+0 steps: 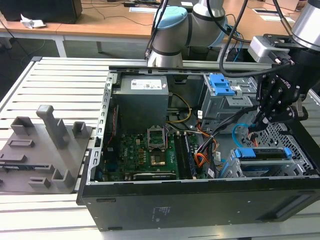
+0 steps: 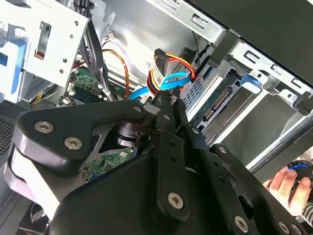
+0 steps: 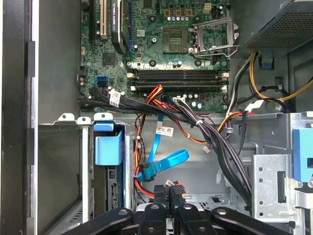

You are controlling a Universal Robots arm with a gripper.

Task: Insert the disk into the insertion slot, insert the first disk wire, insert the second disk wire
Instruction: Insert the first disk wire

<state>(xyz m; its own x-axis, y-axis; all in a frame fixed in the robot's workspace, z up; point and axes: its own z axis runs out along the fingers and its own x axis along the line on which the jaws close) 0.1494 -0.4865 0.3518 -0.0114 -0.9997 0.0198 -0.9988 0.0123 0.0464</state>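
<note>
**A:** Which step is it working on?

**B:** The first wire, I'd judge. The disk (image 1: 262, 155) is already sitting in the insertion slot (image 1: 278, 134). That's at the computer case's (image 1: 200, 210) near corner, on the exterior view's right, with its blue carrier showing.

**A:** And what is the gripper doing?

**B:** The gripper (image 3: 169, 193) is hanging just over the slot's open end. Its fingers are pinching nearly together on the first disk wire (image 2: 157, 61), the red, yellow and black bundle with the dark plug.

**A:** Where is the second disk wire lying?

**B:** The second disk wire (image 3: 168, 160) is looping free just beside the fingertips, and its plug is looking unattached, as far as I can tell.

**A:** What is the next move asking for?

**B:** It's asking for the plug to be squared to the disk's connector edge, and for the blue loop to be kept from getting trapped underneath.
</note>
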